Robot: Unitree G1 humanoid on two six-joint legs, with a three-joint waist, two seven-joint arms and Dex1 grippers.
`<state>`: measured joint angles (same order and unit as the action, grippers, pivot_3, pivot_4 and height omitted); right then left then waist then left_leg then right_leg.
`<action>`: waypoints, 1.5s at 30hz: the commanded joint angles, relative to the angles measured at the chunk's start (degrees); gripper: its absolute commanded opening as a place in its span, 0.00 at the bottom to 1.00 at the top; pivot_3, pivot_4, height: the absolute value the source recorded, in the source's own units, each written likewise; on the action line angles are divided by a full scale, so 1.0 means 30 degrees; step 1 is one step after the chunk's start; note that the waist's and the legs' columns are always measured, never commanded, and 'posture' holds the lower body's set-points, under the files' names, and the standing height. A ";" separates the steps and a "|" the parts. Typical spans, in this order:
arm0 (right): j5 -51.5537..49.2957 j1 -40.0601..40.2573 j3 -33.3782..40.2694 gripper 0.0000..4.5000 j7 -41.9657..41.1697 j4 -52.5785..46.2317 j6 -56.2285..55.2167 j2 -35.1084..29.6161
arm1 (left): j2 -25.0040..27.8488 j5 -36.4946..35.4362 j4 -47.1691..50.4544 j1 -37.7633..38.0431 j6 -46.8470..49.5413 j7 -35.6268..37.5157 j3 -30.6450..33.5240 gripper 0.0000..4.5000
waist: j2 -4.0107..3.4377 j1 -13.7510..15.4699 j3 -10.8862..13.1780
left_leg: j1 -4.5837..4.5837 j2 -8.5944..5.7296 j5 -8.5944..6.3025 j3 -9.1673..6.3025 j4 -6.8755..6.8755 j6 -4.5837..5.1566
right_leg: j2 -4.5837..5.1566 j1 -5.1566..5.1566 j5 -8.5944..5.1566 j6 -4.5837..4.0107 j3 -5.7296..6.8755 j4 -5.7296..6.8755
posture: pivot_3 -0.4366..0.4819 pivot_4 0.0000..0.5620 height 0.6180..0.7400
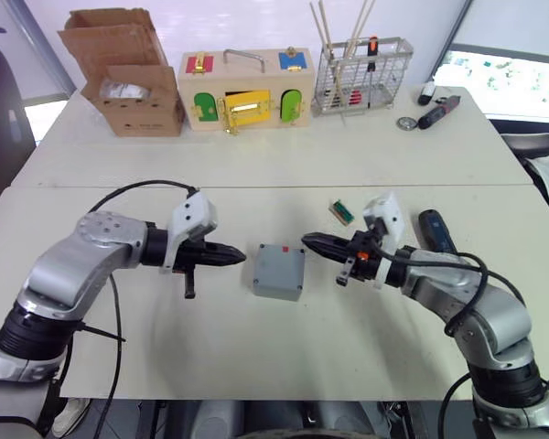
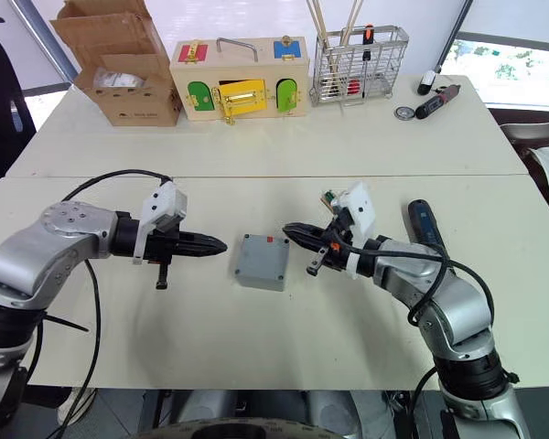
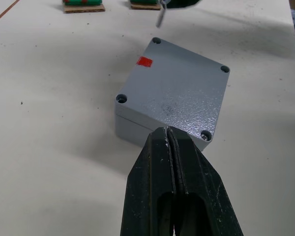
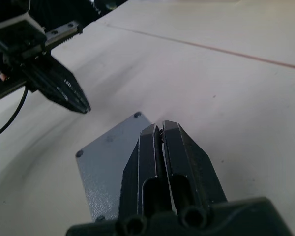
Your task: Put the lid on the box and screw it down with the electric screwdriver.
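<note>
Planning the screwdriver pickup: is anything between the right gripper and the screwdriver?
Nothing visible. The screwdriver lies on bare table just outboard of the right arm, behind the right gripper, which points toward the box.

Two white tables (image 1: 256,165) butted together, grey box (image 1: 278,272) with lid (image 3: 174,91) on near table beside electric screwdriver (image 1: 435,230), cardboard box (image 1: 128,82), wooden box (image 1: 247,91), wire basket (image 1: 361,78) along far edge.
</note>
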<state>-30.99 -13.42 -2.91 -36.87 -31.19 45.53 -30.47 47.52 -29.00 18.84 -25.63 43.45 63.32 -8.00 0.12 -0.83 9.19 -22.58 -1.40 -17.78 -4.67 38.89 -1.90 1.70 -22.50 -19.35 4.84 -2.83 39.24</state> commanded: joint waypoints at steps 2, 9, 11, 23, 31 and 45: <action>0.0247 0.0142 -0.0172 0.01 -0.0288 -0.0196 -0.0596 -0.0410 | 0.0002 -0.0343 0.0903 0.0004 0.0093 -0.0248 0.0437 0.00 | 0.0000 0.0024 0.0000 | 0.0000 0.0000 0.0000 -0.0001 0.0000 0.0000 | 0.0001 0.0002 0.0000 0.0000 0.0001 -0.0001 | 0.48 0.27 1.00; 0.0417 0.0287 -0.0237 0.01 -0.0469 0.0111 -0.0937 -0.0806 | -0.0126 -0.0430 0.0926 -0.0010 0.0157 -0.0510 0.0344 0.00 | 0.0000 0.0002 0.0000 | 0.0000 0.0000 0.0000 -0.0001 0.0000 0.0000 | -0.0002 0.0002 0.0000 0.0000 0.0001 -0.0003 | 0.48 0.27 1.00; 0.0509 0.0272 -0.0215 0.01 -0.0381 0.0239 -0.1063 -0.0778 | -0.0192 -0.0473 0.0973 -0.0024 0.0197 -0.0571 0.0307 0.00 | 0.0000 0.0012 0.0000 | 0.0000 0.0000 0.0000 -0.0001 0.0000 0.0000 | -0.0002 0.0003 0.0000 0.0000 0.0001 -0.0003 | 0.48 0.27 1.00; 0.0950 -0.0082 -0.0849 0.01 -0.0108 0.0749 -0.1372 -0.0356 | -0.0564 -0.0329 0.0974 -0.0080 0.0274 -0.0839 0.0117 0.00 | 0.0000 0.0013 0.0000 | 0.0001 0.0000 0.0000 -0.0001 0.0001 0.0000 | -0.0001 0.0004 0.0000 0.0000 0.0001 -0.0003 | 0.48 0.27 1.00; 0.1190 -0.0152 -0.1216 0.01 -0.0151 0.0958 -0.1364 -0.0418 | -0.0585 -0.0345 0.1097 0.0067 0.0315 -0.0976 0.0137 0.00 | 0.0000 0.0012 0.0000 | 0.0000 0.0000 0.0000 -0.0002 0.0000 -0.0001 | -0.0002 0.0002 0.0000 -0.0001 0.0002 -0.0003 | 0.48 0.27 1.00; 0.0262 -0.0776 0.0886 0.95 -0.0012 0.0088 -0.0434 -0.1014 | -0.1304 -0.0863 0.0721 -0.0789 0.0446 -0.0785 0.0243 0.00 | 0.0001 0.0037 0.0000 | 0.0000 0.0000 0.0000 -0.0001 0.0001 -0.0001 | -0.0001 0.0003 0.0000 0.0000 0.0002 -0.0003 | 0.48 0.27 1.00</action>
<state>-27.22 -13.91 -4.76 -37.45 -27.40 42.95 -32.85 44.06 -30.32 20.34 -26.12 44.78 60.77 -8.23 0.12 -0.72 9.19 -22.58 -1.40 -17.78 -4.67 38.89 -1.91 1.70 -22.49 -19.35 4.83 -2.82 39.23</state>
